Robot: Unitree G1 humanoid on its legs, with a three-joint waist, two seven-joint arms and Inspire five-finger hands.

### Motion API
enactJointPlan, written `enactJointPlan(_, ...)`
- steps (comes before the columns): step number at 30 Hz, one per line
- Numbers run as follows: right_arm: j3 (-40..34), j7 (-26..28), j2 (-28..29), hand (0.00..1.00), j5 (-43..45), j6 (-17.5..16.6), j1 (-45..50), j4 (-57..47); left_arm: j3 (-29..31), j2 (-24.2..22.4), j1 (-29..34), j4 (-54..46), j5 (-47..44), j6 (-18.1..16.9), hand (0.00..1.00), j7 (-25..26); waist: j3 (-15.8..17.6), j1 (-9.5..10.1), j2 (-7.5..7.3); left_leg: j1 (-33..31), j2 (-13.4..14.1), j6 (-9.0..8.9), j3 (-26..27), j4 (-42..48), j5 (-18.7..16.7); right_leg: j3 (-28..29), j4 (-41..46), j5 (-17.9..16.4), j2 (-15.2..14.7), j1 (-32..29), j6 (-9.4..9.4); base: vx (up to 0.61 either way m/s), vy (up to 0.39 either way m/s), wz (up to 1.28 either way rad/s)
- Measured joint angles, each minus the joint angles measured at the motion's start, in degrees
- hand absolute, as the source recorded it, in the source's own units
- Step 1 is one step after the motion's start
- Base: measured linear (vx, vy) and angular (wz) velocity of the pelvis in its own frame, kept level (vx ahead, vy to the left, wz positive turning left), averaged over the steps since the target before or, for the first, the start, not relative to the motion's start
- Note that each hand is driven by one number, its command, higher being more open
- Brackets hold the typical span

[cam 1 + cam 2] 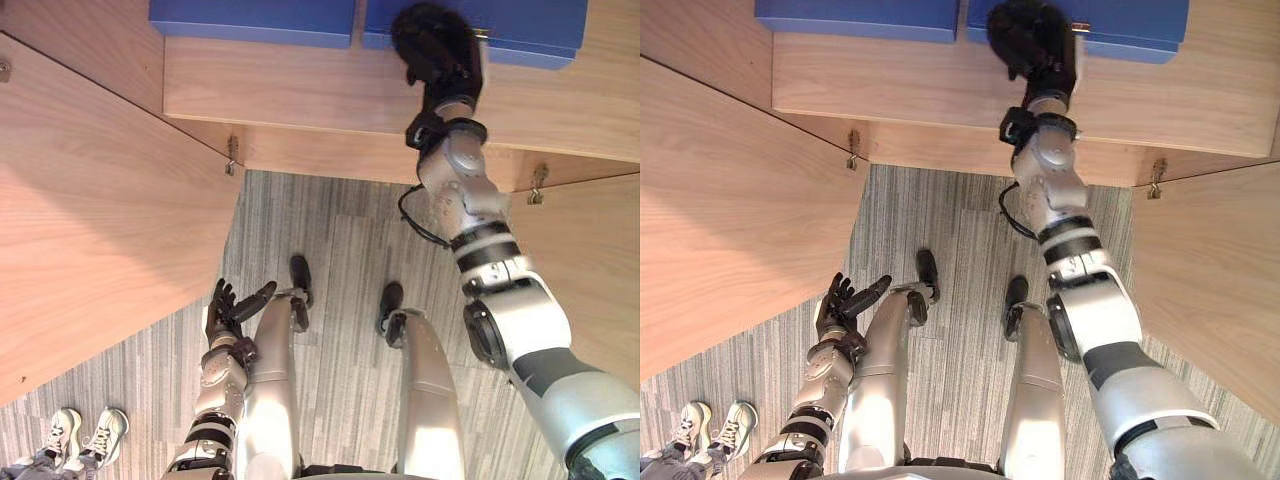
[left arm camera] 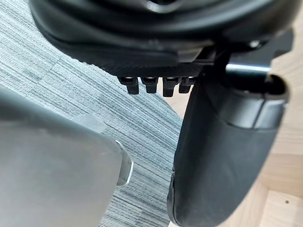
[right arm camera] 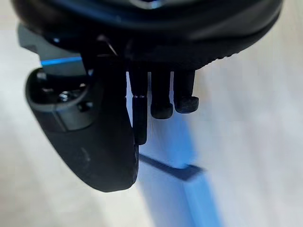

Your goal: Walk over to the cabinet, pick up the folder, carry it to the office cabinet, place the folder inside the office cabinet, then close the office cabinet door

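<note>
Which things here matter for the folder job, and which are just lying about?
Job:
- right folder, with the right hand at it
- cabinet shelf under it
- open cabinet door

Lying about:
- left folder, on the same shelf
- person's shoes on the floor
- left hand, idle and open

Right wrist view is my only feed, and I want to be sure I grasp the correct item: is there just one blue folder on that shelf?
Observer: No, two. Your right hand is over the right folder. A second folder lies to its left across a narrow gap.
Operator: Could the other arm get in the way?
Observer: Unlikely. The left hand hangs low over the carpet, open and holding nothing.
Operator: Anyone close by?
Observer: Yes, a person's shoes stand on the carpet at the robot's left.
</note>
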Motion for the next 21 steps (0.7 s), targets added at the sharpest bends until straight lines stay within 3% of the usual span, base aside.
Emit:
enactJointPlan(3,-1.2,0.7,-0.7,0.0,-2.9,-2.8,16.2,-13.3,-2.2,-0.4,1.8,-0.6,0.1,0.2,1.0,0.2,0.0,-0.32,-0.04,5.7,0.1,0.08,1.4,-1.4,-0.8,0.4,-2.2,0.0,0.0,5.7,0.12,0.04,-0.014,-0.07)
enactJointPlan(4,-1.3,1.9,0.0,1.0,-4.7,-4.2,23.9,-17.8,-2.8,-1.1,3.3,-1.5,0.5,0.1,1.0,-0.5,0.0,-0.71,-0.07,9.1,0.1,-0.07,1.8,-2.5,-1.4,0.6,-3.7,0.0,0.1,8.9,0.36,0.02,-0.016,-0.16)
enactJointPlan(7,-0.1,4.3,2.7,1.0,-9.0,-5.7,39.3,-24.5,-3.5,-1.0,6.3,-1.9,1.4,0.0,1.0,-1.5,-0.2,-2.46,-0.45,16.3,0.2,-0.73,3.0,-6.0,-2.0,0.8,-8.3,0.6,0.6,15.9,0.84,0.03,-0.02,-0.17)
enactJointPlan(11,1.0,7.5,6.5,1.0,-19.0,-6.0,55.4,-22.2,-5.1,-0.4,10.8,-0.4,3.5,0.1,1.0,-2.7,-2.7,-3.73,-2.6,26.4,-0.1,-1.15,5.5,-14.9,0.0,1.9,-18.2,3.9,2.1,24.8,1.19,0.12,-0.021,-0.26)
enactJointPlan(15,-0.9,9.3,9.2,1.0,-25.7,-5.0,60.4,-5.8,-5.4,1.5,12.7,4.5,4.7,0.5,1.0,-3.5,-7.2,-5.45,-3.6,33.9,-1.2,-1.97,6.3,-22.5,2.1,2.3,-29.0,7.7,3.0,33.4,1.74,0.2,0.008,-0.12)
enactJointPlan(21,-10.3,10.1,12.4,1.0,-25.5,-2.6,61.7,15.6,-1.7,3.9,16.6,6.2,6.9,0.6,1.0,-3.7,-13.1,-6.0,-3.7,47.5,-3.5,-2.62,12.0,-35.1,4.8,6.4,-41.1,12.8,3.1,44.0,2.78,0.14,0.019,-0.38)
